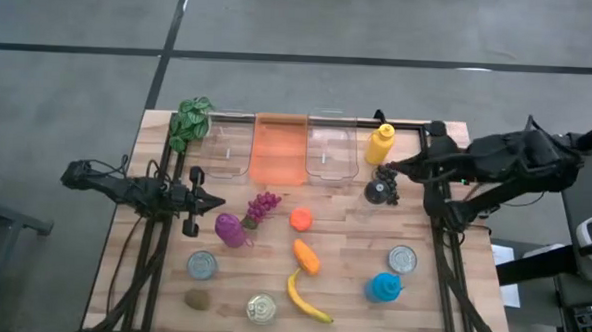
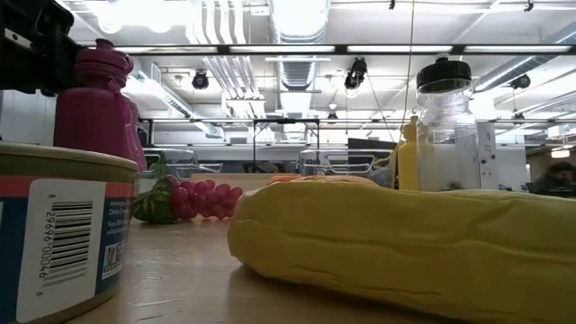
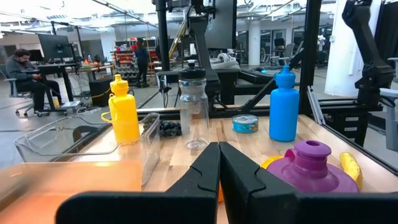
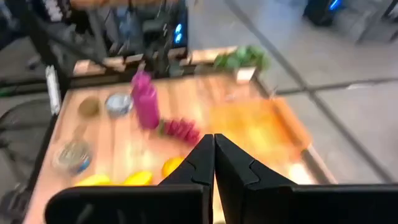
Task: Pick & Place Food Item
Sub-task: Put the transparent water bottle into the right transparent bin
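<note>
**Both grippers shut, food not yet picked**

Looking first at our jaws, we see both pairs pressed tight together with nothing between them. Our left gripper (image 1: 217, 203) sits at the 9 o'clock side of the table (image 1: 410, 301), pointing in toward the middle. Our right gripper (image 1: 384, 174) hangs at about 2 o'clock, just beside the yellow bottle (image 1: 379, 145) and near the clear bottle with a black lid (image 1: 378, 191).

Moving out from the left gripper, the purple bottle (image 1: 230, 229) is just beside it, and the bunch of grapes (image 1: 262, 207) lies a little farther in. We think our arms are shut like this because they have not chosen a food yet.

The food is spread over the middle and the 6 o'clock side, each piece apart from the others. That gives our fingers room to come down around one piece. The orange (image 1: 301, 219) is in the middle, the carrot (image 1: 306, 257) is below it, and the banana (image 1: 304, 298) lies near 6 o'clock. A small brown food (image 1: 197, 299) sits at 7 o'clock.

Three tins (image 1: 203, 265) and the blue bottle (image 1: 383, 287) stand among the food. We would have to keep from bumping them.

At 12 o'clock sit three bins in a row: the clear bin (image 1: 225, 149), the orange bin (image 1: 279, 150) and another clear bin (image 1: 331, 153). They look empty, so we guess the food goes there. A green plant (image 1: 189, 122) is at 11 o'clock.
</note>
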Controlling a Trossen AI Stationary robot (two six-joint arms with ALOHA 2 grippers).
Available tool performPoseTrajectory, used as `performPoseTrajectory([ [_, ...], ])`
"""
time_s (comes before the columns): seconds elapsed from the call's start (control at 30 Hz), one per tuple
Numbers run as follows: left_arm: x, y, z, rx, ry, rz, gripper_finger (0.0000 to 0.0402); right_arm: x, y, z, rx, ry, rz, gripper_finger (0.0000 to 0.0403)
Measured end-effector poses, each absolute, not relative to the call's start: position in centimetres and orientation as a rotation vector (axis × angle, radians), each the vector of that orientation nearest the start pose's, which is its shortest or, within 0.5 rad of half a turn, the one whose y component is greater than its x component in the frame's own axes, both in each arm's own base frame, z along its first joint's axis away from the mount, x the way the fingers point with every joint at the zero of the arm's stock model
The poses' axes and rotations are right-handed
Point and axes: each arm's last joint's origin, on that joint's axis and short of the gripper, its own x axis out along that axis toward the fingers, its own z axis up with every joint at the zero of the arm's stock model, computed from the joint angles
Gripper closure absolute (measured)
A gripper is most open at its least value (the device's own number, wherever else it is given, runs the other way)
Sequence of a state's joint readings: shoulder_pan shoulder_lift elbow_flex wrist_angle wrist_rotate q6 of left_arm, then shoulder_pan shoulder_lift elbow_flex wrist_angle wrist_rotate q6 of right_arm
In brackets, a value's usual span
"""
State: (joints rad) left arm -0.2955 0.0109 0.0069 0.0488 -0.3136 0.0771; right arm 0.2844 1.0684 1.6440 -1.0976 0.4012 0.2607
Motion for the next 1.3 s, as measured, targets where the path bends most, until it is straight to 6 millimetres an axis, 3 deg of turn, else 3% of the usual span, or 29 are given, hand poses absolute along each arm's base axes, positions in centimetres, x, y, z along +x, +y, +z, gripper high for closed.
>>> performPoseTrajectory([
  [0.23, 9.5, -2.0, 17.0, 0.063, -0.042, 0.02, 0.0391, 16.1, 3.0, 47.1, 0.09, 0.626, -0.104, 0.0394],
  [0.83, 9.5, -2.0, 17.0, 0.064, -0.042, 0.02, 0.0391, 17.3, 3.4, 46.9, 0.08, 0.699, -0.087, 0.0389],
  [1.3, 9.5, -2.0, 17.0, 0.063, -0.042, 0.02, 0.0391, 18.4, 3.6, 45.7, 0.066, 0.796, -0.104, 0.0246],
])
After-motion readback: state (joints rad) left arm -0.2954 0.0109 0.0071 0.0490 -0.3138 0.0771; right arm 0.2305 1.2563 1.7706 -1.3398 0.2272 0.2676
